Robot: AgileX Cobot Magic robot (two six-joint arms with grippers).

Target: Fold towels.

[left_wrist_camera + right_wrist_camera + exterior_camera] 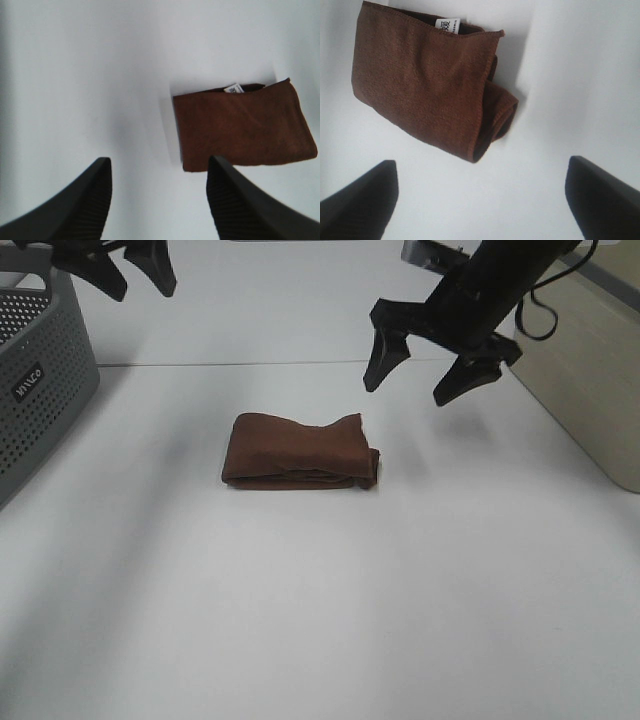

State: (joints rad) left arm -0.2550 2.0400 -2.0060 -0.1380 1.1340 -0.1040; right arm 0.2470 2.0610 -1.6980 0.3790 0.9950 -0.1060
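The reddish-brown towel point(300, 452) lies folded into a small thick rectangle in the middle of the white table. It also shows in the left wrist view point(243, 126) and the right wrist view point(427, 85), with a small white tag point(447, 25) at one edge. My right gripper point(422, 378) is open and empty, raised above the table behind and to the right of the towel. My left gripper point(140, 278) is open and empty, raised high at the far left, well away from the towel.
A grey perforated basket point(40, 380) stands at the left edge of the table. A beige box-like object point(590, 370) stands at the right edge. The white table point(320, 620) is bare in front of the towel.
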